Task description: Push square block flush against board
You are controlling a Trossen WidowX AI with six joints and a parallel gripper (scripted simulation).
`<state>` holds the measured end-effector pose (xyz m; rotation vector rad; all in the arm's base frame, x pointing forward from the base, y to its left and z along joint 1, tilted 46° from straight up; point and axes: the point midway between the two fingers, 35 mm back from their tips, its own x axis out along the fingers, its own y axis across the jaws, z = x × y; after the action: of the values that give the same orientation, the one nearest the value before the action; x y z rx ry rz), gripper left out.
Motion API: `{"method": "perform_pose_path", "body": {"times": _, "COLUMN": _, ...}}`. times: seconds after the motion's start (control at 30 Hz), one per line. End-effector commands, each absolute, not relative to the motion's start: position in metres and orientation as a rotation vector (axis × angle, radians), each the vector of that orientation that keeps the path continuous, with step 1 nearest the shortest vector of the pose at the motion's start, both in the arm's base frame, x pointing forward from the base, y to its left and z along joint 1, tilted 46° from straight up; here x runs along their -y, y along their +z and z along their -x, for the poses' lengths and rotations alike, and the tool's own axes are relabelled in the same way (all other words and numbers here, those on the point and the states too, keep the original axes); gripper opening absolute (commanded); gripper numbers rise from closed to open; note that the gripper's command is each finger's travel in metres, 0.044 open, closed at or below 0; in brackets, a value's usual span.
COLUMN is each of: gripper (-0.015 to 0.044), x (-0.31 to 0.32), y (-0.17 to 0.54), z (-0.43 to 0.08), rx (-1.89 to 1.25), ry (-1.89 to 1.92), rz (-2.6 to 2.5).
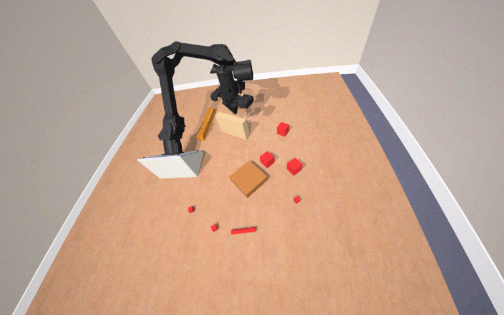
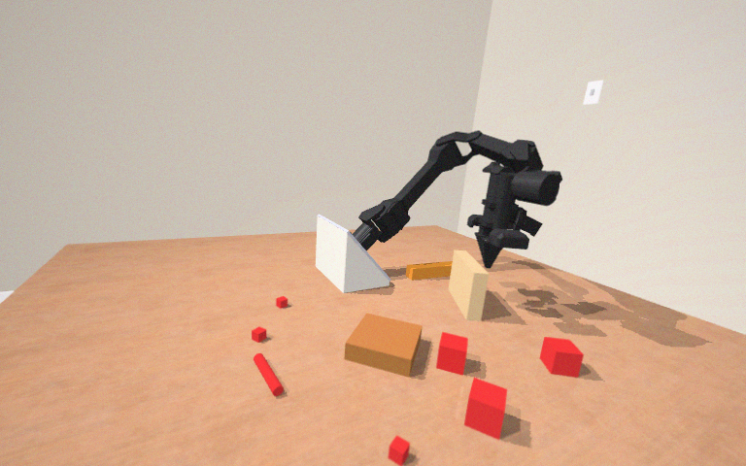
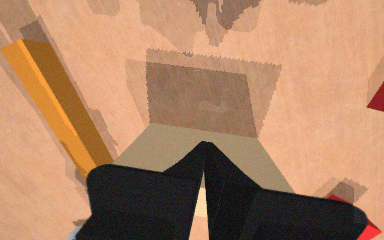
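The square block (image 1: 248, 178) (image 2: 384, 333) is brown and lies flat in the middle of the table. The board (image 1: 231, 125) (image 2: 467, 285) (image 3: 142, 150) is pale cream and stands on its long edge farther back, apart from the block. Their sides are at an angle to each other. My gripper (image 1: 235, 112) (image 2: 488, 266) (image 3: 206, 147) is shut and empty. It points down near the board's far side, with its tips above the table. In the wrist view the fingers hide part of the board. I cannot tell whether they touch it.
An orange bar (image 1: 206, 124) (image 2: 428, 270) (image 3: 55, 95) lies left of the board. A red cube (image 1: 267, 159) (image 2: 453, 352) sits close beside the block; two more red cubes (image 1: 283, 128) (image 1: 294, 166) are to the right. A red rod (image 1: 243, 230) (image 2: 267, 375) and small red cubes lie nearer the front.
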<state>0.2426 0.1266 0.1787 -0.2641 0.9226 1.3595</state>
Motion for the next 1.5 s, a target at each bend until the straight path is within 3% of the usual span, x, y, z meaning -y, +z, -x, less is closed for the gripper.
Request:
{"method": "perform_pose_path", "body": {"times": 0.0, "gripper": 0.0, "x": -0.131, "y": 0.175, "z": -0.242, "rx": -0.915, "ry": 1.357, "rz": 0.26}}
{"method": "perform_pose_path", "body": {"times": 1.47, "gripper": 0.0, "x": -0.099, "y": 0.143, "z": -0.225, "rx": -0.921, "ry": 1.354, "rz": 0.263}}
